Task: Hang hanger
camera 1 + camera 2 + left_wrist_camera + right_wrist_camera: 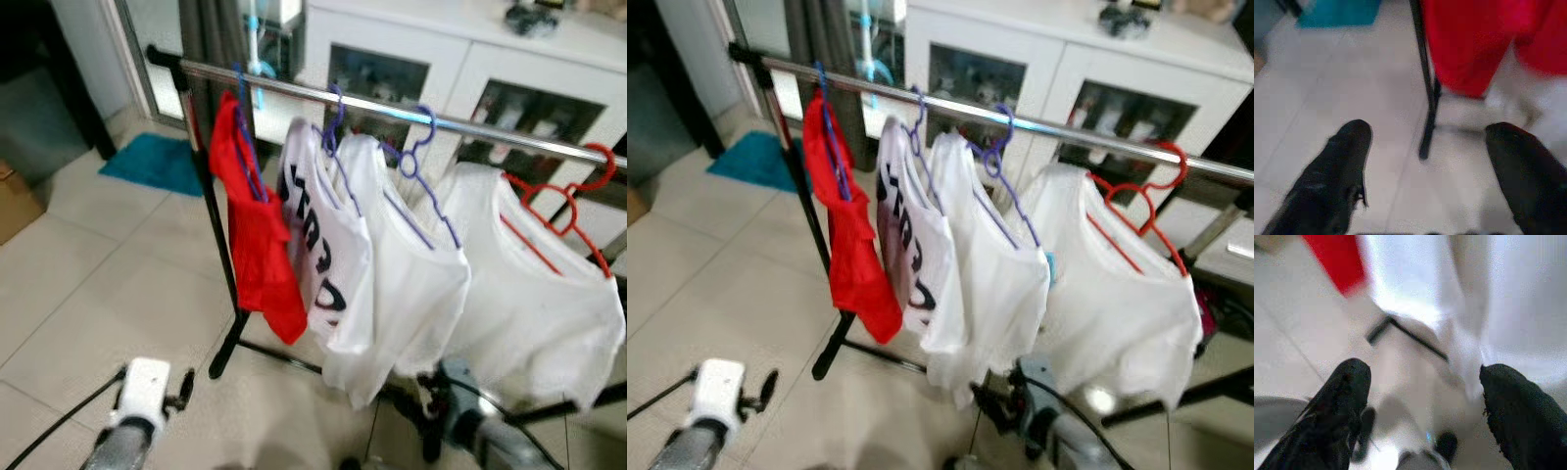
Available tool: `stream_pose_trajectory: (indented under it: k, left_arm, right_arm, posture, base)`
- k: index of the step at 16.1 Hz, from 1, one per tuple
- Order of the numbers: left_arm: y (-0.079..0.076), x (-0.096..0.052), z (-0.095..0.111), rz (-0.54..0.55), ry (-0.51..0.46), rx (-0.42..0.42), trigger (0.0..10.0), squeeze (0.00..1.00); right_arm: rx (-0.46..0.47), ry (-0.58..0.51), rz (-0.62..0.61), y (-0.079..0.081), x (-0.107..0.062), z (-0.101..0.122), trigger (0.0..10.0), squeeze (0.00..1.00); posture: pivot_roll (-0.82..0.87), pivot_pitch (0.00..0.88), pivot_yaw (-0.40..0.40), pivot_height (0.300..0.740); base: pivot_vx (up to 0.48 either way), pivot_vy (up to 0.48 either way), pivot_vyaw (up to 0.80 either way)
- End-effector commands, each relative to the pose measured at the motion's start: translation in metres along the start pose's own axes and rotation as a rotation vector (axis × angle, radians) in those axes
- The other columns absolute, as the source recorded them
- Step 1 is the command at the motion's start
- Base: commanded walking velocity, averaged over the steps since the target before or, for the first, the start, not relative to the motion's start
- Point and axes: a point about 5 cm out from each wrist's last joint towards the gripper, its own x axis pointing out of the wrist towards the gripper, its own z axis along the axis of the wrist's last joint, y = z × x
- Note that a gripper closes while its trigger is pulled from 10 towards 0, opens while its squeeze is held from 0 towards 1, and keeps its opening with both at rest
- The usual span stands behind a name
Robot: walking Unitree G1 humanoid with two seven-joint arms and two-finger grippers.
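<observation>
- Head views show a metal rail [392,110] on a black rack, carrying, from left to right, a red garment [257,235] on a blue hanger [245,127], a printed white shirt [318,240], a white shirt [407,279] on a purple hanger [416,162], and a white shirt [534,294] on a red hanger [563,201].
- Left wrist view shows the rack's black post [1426,83] on pale tiles, the red hem beyond.
- Left gripper [1427,166] sits low over the floor, fingers apart, holding nothing.
- Right gripper [1425,406] sits low beneath the white shirts, fingers apart, holding nothing.
</observation>
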Motion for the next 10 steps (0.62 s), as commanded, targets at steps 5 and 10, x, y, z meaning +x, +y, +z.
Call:
stream_pose_trajectory:
  k: [5,10]
  left_arm:
    - [0.023,-0.040,0.076,0.134,-0.316,0.110,10.0,1.00]
    - [0.058,-0.047,0.146,0.282,-0.412,0.238,10.0,1.00]
  right_arm:
    - [-0.064,-0.278,0.137,0.037,-0.063,0.084,10.0,1.00]
    - [-0.056,-0.443,0.054,0.040,-0.074,0.152,10.0,1.00]
  posture:
    - [-0.03,0.038,-0.048,0.740]
    - [-0.01,0.041,-0.058,0.740]
  base:
    - [0.000,0.000,0.00]
    - [0.000,0.000,0.00]
